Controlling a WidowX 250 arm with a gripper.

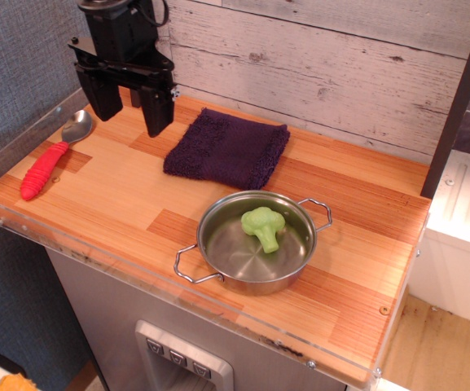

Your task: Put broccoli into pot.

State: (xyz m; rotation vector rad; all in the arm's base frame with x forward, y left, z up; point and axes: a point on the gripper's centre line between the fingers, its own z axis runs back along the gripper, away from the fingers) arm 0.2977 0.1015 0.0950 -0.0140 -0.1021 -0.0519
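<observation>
Desk [120, 199]: light wood planks in mixed tones, with a clear plastic strip along the left and front edges.
Spoon [53, 156]: red ribbed handle and silver bowl, lying near the desk's left edge, bowl toward the back.
Cloth [228, 148]: dark purple, knitted and folded, flat near the back of the desk.
Wall [340, 57]: whitewashed horizontal boards behind the desk.
</observation>
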